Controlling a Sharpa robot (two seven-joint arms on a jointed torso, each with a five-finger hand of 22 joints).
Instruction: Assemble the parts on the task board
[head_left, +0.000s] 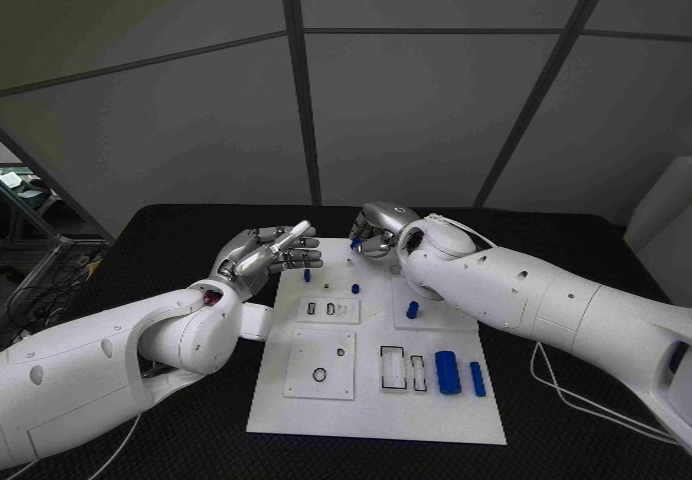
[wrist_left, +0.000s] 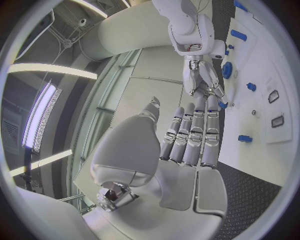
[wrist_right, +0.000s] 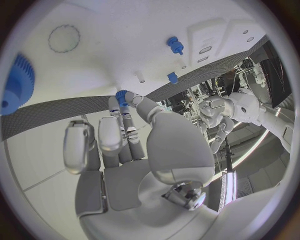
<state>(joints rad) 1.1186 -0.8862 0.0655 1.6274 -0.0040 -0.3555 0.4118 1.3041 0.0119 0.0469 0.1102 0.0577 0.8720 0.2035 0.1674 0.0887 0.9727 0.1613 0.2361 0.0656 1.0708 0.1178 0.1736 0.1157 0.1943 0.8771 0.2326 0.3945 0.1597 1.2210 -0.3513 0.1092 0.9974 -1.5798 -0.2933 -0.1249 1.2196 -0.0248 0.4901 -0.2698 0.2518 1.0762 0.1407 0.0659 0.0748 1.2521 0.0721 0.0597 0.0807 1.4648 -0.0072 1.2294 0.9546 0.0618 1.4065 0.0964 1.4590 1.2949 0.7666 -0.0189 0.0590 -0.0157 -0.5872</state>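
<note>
Robotics lab: grey panelled partition walls (head_left: 173, 120), black worktop (head_left: 173, 225), equipment rack with cables (head_left: 36, 275) off to the side.

The flat white rectangular task board (head_left: 378, 400) lies mid-table. Two blue cylindrical parts (head_left: 447, 372) lie toward its four o'clock; a small blue peg (head_left: 413, 310) stands nearer centre, at two o'clock.

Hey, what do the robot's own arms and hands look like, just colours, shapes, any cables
Both arms are glossy white, built of rounded, bulbous shells with small dark dots. The left hand and right hand are silver metal with segmented fingers. A red spot shows at the left wrist. Thin white cables trail beside the right arm on the black table.
</note>
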